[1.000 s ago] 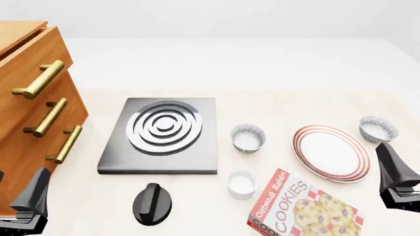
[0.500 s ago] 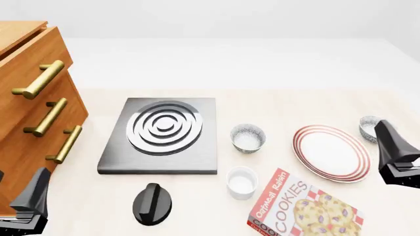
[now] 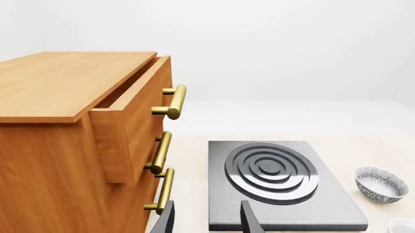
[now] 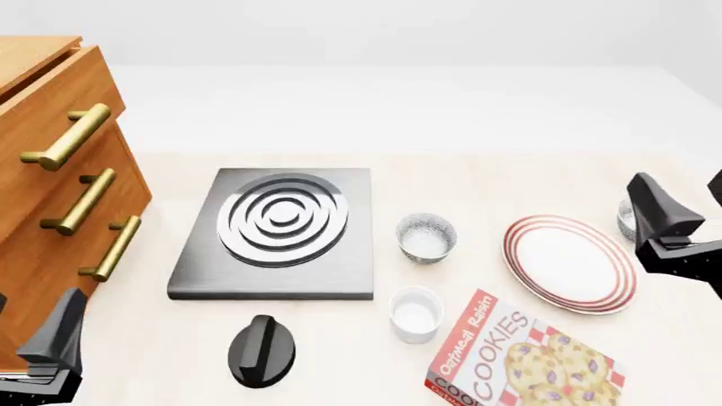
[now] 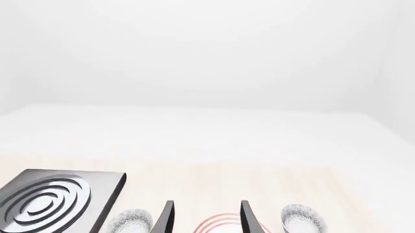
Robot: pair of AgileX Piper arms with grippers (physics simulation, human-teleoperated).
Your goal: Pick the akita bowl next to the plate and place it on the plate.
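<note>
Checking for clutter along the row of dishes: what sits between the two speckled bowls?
In the front view, the plate lies between the middle bowl and the far-right bowl, which the right pincer partly hides.

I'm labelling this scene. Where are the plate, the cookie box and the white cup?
plate point(image 4: 570, 262), front view, on its bare white centre.
cookie box point(image 4: 522, 359), front view, on its printed top face.
white cup point(image 4: 415, 315), front view, on its white inside.
</note>
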